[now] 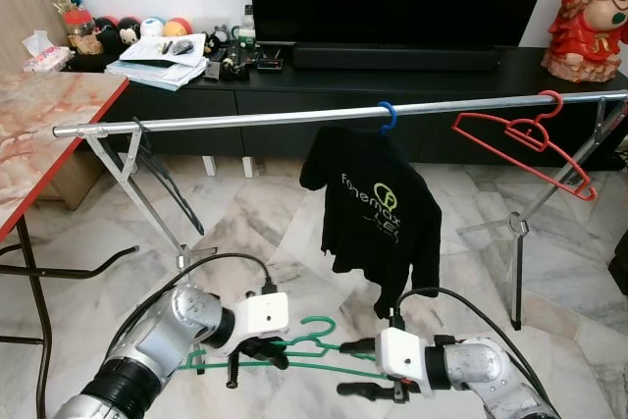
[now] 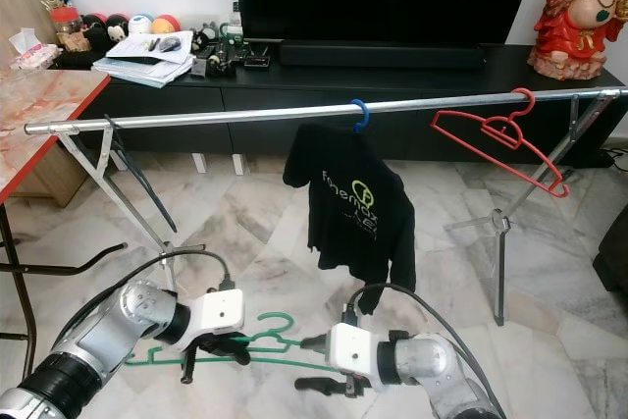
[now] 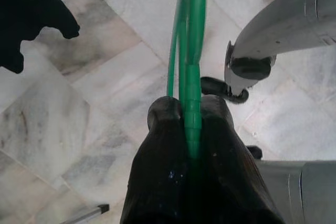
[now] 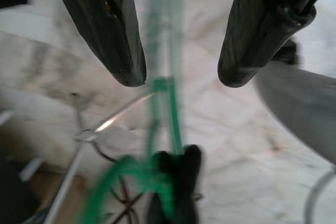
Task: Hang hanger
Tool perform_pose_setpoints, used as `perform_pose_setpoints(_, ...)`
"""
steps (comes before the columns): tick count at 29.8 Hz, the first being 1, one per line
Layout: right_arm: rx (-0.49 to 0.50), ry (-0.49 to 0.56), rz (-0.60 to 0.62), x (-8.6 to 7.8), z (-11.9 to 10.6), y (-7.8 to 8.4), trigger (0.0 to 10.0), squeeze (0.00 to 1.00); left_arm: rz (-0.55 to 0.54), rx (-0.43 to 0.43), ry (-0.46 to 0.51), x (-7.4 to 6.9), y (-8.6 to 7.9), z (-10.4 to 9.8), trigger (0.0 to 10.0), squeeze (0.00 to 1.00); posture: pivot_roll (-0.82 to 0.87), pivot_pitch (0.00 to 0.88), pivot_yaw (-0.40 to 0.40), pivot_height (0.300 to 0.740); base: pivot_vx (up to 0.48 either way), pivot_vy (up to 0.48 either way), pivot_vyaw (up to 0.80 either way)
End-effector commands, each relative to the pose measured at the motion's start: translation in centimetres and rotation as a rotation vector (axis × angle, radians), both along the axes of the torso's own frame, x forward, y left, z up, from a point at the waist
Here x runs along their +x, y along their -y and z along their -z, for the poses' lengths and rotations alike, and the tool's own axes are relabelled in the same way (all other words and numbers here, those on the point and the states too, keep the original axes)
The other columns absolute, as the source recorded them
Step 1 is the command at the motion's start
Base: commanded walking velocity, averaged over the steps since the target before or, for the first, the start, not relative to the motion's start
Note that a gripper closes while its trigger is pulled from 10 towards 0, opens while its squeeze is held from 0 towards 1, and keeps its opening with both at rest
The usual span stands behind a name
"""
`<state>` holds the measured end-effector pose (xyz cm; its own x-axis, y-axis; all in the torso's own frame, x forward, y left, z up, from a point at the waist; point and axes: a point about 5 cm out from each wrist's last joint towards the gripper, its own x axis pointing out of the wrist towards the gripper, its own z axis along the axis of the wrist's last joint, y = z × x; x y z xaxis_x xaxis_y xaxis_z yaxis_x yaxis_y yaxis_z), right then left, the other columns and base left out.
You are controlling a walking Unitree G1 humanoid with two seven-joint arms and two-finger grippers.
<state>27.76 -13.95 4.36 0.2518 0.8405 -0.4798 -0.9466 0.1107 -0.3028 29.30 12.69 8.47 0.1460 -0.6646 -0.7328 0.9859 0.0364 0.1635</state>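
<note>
Two fingers clamping green hanger; right gripper parted.

You see four hangers: a green hanger below the rail, a red hanger, a blue hanger and a dark hanger on it, plus one black T-shirt.

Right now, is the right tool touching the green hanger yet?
Apart. In the right wrist view the right tool stands open, its two black fingers on either side of the green hanger with floor showing between. The left tool is clamped on it.
</note>
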Motion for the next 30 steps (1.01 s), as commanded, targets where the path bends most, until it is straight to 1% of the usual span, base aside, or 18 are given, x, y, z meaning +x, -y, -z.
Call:
perform_pose_setpoints(1,-0.011,0.033,0.002,0.2,-0.1,0.0,10.0,0.0,0.03,0.035,-0.008,-0.5,0.1,0.2,10.0,0.0,-0.01,0.082,-0.011,0.74,0.0,0.0,0.0)
perform_pose_setpoints(4,-0.009,0.089,0.031,0.8,-0.6,0.0,10.0,0.0,0.042,0.057,-0.002,-0.8,0.4,0.2,10.0,0.0,-0.01,0.082,-0.014,0.74,0.0,0.0,0.0)
perform_pose_setpoints(8,-0.022,0.097,0.04,0.8,-0.3,0.0,10.0,0.0,0.055,0.064,0.008,-1.1,0.9,-0.1,10.0,0.0,-0.01,0.083,-0.017,0.74,0.0,0.0,0.0)
perform_pose_setpoints(9,-0.011,0.069,0.05,0.7,0.0,0.0,10.0,0.0,0.059,0.052,0.017,-1.1,1.3,-0.4,10.0,0.0,-0.01,0.083,-0.017,0.74,0.0,0.0,0.0)
perform_pose_setpoints(11,-0.008,0.061,0.053,0.6,0.1,0.0,10.0,0.0,0.059,0.048,0.02,-1.1,1.3,-0.4,10.0,0.0,-0.01,0.083,-0.017,0.74,0.0,0.0,0.0)
perform_pose_setpoints(13,0.0,-0.082,-0.008,-0.4,1.0,-0.2,10.0,0.0,0.061,0.036,0.024,-1.0,1.7,-0.6,10.0,0.0,0.0,0.085,-0.018,0.74,0.0,0.0,0.0)
perform_pose_setpoints(14,-0.013,-0.112,-0.038,-0.8,1.3,-0.2,10.0,0.0,0.064,0.037,0.027,-1.0,1.7,-0.6,10.0,0.0,0.0,0.084,-0.018,0.74,0.0,0.0,0.0)
perform_pose_setpoints(17,-0.038,-0.154,-0.095,-1.6,1.9,-0.4,10.0,0.0,0.065,0.034,0.037,-0.9,2.0,-0.7,10.0,0.0,0.0,0.084,-0.019,0.74,0.0,0.0,0.0)
perform_pose_setpoints(19,-0.036,-0.154,-0.079,-1.5,2.1,-0.6,10.0,0.0,0.059,0.024,0.041,-0.8,2.4,-0.9,10.0,0.0,0.0,0.082,-0.018,0.74,0.0,0.0,0.0)
perform_pose_setpoints(21,-0.028,-0.187,-0.076,-1.5,2.2,-0.7,10.0,0.0,0.062,0.03,0.045,-0.8,2.5,-1.0,10.0,0.0,0.0,0.082,-0.016,0.74,0.0,0.0,0.0)
perform_pose_setpoints(25,-0.024,-0.181,-0.058,-1.4,2.2,-0.6,10.0,0.0,0.065,0.029,0.053,-0.7,2.7,-1.2,10.0,0.0,0.0,0.081,-0.016,0.74,0.0,0.0,0.0)
perform_pose_setpoints(26,-0.032,-0.168,-0.047,-1.3,2.2,-0.6,10.0,0.0,0.067,0.028,0.055,-0.6,2.7,-1.3,10.0,0.0,0.0,0.081,-0.016,0.74,0.0,0.0,0.0)
perform_pose_setpoints(28,-0.05,-0.103,0.018,-0.8,2.3,-0.6,10.0,0.0,0.08,0.024,0.063,-0.7,3.1,-1.5,10.0,0.0,0.01,0.077,-0.015,0.74,0.0,0.0,0.0)
perform_pose_setpoints(30,-0.051,-0.087,0.041,-0.5,2.2,-0.7,10.0,0.0,0.086,0.024,0.068,-0.7,3.1,-1.6,10.0,0.0,0.01,0.076,-0.015,0.74,0.0,0.0,0.0)
